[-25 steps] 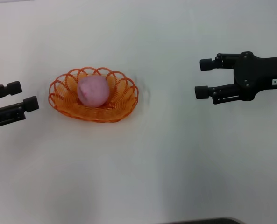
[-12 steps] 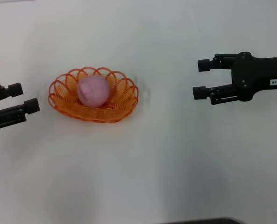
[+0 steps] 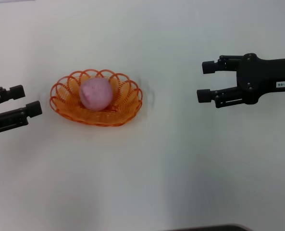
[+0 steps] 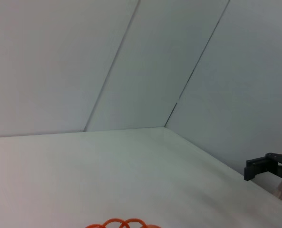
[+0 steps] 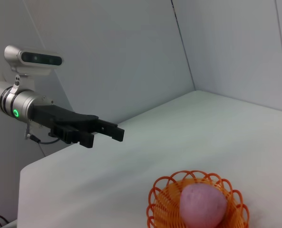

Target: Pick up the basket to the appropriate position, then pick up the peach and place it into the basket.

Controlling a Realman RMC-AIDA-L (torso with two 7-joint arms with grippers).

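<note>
The basket [image 3: 96,104] stood on the white tabletop [image 3: 147,168], left of centre. The peach [image 3: 95,93] lay inside it, toward the far side of the bowl. The left gripper [image 3: 24,100] was near the basket's left rim without touching it — fingers spread, holding nothing. The right gripper [image 3: 205,81] was well apart on the right side, pointing left toward the basket — fingers likewise spread and empty. Neither gripper touched the basket or the peach.
</note>
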